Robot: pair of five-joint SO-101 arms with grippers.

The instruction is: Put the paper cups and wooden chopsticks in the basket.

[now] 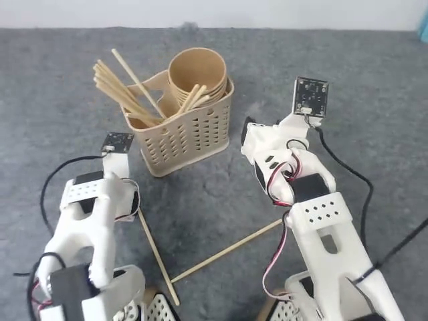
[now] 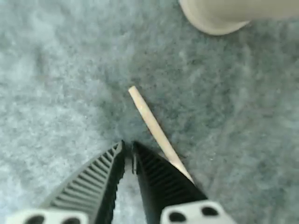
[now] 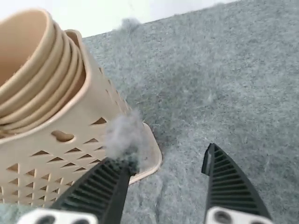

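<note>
The basket [image 1: 184, 134] stood on the grey tabletop [image 1: 374, 87], toward 11 o'clock from the middle of the high view. A stack of paper cups [image 1: 197, 70] sat inside it, and a bundle of wooden chopsticks [image 1: 124, 93] leaned out of it toward 10 o'clock. 2 loose chopsticks lay on the tabletop at 6 o'clock from the basket, the left chopstick [image 1: 157, 251] and the right chopstick [image 1: 227, 251], with their near ends close together. The left gripper [image 2: 128, 145] was low over the tabletop. Its fingers were almost together with nothing between them, and the left chopstick lay just beside 1 finger. The right gripper [image 3: 166, 158] was at the 3 o'clock side of the basket, with its fingers wide apart and empty. A tuft of grey fluff [image 3: 124, 135] sat on 1 fingertip.
</note>
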